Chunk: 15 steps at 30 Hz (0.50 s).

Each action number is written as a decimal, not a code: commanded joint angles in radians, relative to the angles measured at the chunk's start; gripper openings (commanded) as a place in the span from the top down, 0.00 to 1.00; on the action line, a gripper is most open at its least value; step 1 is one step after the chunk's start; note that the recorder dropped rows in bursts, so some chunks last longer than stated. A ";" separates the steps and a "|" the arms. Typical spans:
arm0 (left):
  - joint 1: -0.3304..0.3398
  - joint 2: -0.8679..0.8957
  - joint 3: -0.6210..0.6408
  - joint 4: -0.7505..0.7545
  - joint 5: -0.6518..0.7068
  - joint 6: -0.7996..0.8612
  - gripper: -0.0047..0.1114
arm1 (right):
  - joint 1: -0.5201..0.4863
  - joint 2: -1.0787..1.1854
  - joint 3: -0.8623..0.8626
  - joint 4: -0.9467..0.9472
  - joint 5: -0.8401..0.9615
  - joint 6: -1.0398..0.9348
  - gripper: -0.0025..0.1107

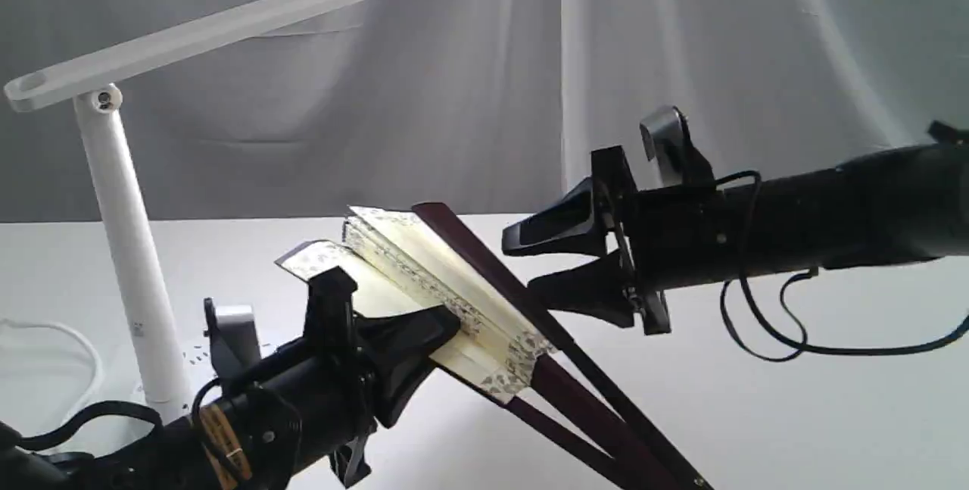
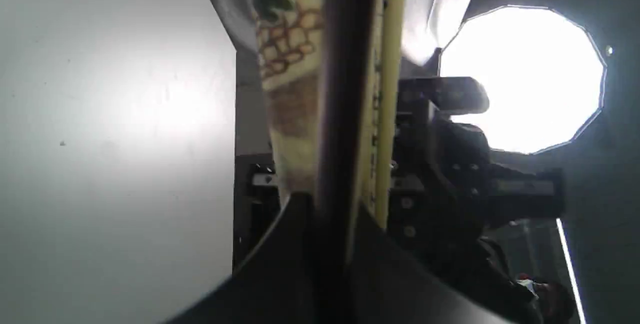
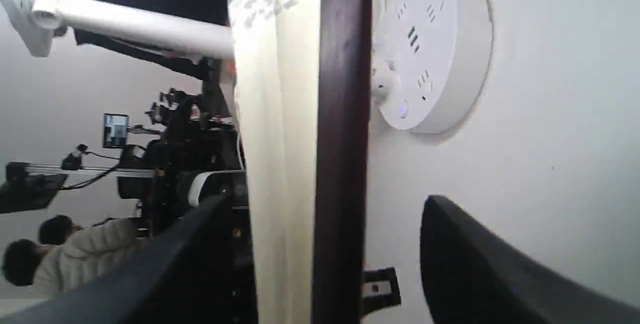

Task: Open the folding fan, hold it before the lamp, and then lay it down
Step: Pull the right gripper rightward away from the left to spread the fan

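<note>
Pinching folding fan (image 1: 435, 270), left claw (image 1: 387, 313)

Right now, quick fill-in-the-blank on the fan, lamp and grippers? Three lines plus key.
1. The left gripper is ____ on the fan.
2. The right gripper has its jaws ____.
3. The lamp has a base that is ____ in shape.
Missing words: shut; open; round.
</note>
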 commanded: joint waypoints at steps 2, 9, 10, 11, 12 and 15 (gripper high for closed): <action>-0.006 -0.004 -0.002 0.015 -0.025 -0.019 0.96 | -0.001 0.059 0.002 0.144 0.026 -0.075 0.52; -0.003 -0.004 -0.002 0.001 -0.025 -0.021 0.96 | -0.001 0.091 0.002 0.191 0.026 -0.118 0.57; -0.003 -0.004 -0.002 -0.001 -0.025 -0.021 0.96 | -0.001 0.091 0.002 0.191 0.026 -0.118 0.58; -0.003 -0.004 -0.002 -0.006 -0.025 -0.021 0.96 | -0.001 0.091 0.002 0.191 0.026 -0.120 0.59; -0.003 -0.004 -0.002 -0.009 -0.025 -0.021 0.96 | -0.001 0.091 0.002 0.191 0.026 -0.120 0.59; -0.003 -0.004 -0.002 -0.011 -0.003 -0.024 0.96 | -0.001 0.091 0.002 0.182 0.026 -0.120 0.60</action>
